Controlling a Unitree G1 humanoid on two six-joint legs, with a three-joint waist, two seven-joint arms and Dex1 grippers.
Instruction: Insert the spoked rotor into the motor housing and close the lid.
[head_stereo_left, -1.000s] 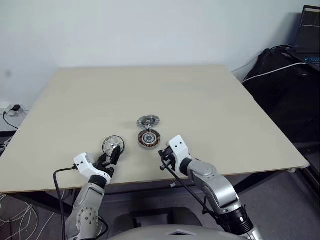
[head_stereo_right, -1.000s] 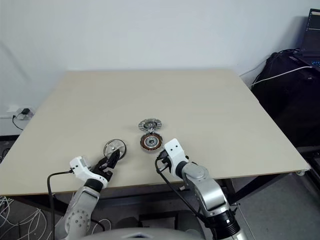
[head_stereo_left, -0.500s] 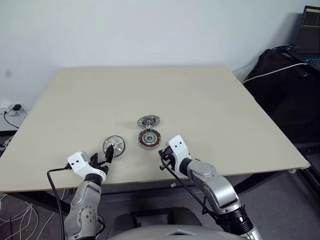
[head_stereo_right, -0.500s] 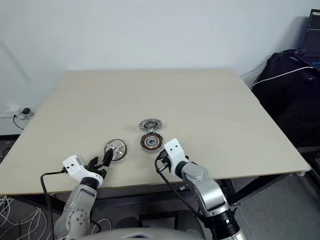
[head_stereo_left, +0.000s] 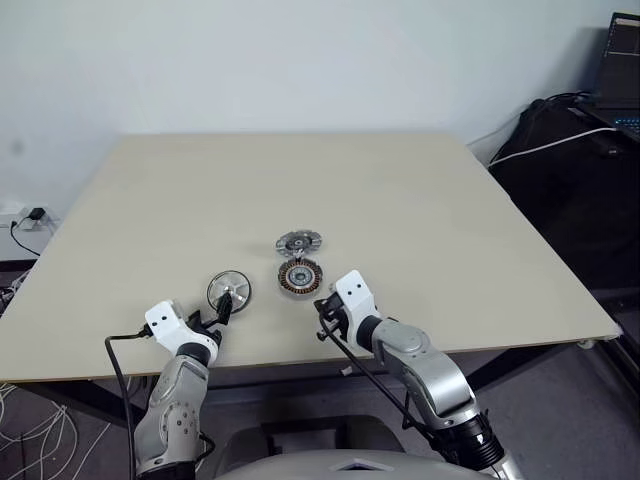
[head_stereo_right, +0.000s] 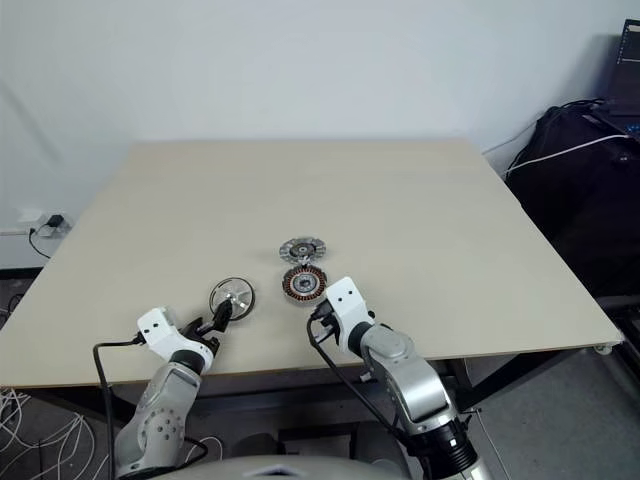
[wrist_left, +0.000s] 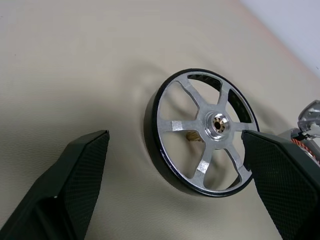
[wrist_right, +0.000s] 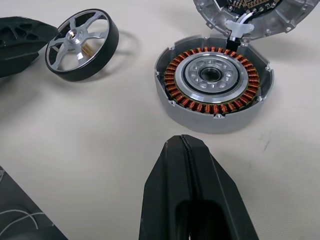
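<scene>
On the pale beige worktop (head_stereo_left: 400, 190), the left tool (head_stereo_left: 214, 317) sits near the front edge with its two black textured fingers (wrist_left: 75, 185) spread wide and nothing between them. Just ahead of that released tool, and reaching into the gap between its fingertips in the left wrist view, lies the spoked rotor (wrist_left: 202, 131), a bright-silver flat disc with five broad spokes, a small brass-tinted hub and a dark outer rim, tilted on the worktop and touched by neither finger. Further right, the right tool (wrist_right: 189, 165) hovers low over the worktop with its black fingers clenched together, pad against pad, holding nothing. Directly ahead of its tip, a short way off and not touching it, stands the motor housing (wrist_right: 214, 81), a round grey shallow cup with a ring of copper-coloured radial windings around a silvery centre, open side up. Just beyond the housing, on the side away from the right tool, lies the lid (head_stereo_left: 297, 241), a dull grey round metal cap with a ribbed dark face turned upward, its edge beside the housing's rim, where a small pale part (wrist_right: 239, 27) bridges the two. The rotor lies well to the left of the right tool, beside the left tool's finger (wrist_right: 20, 37) as seen from the right wrist.
</scene>
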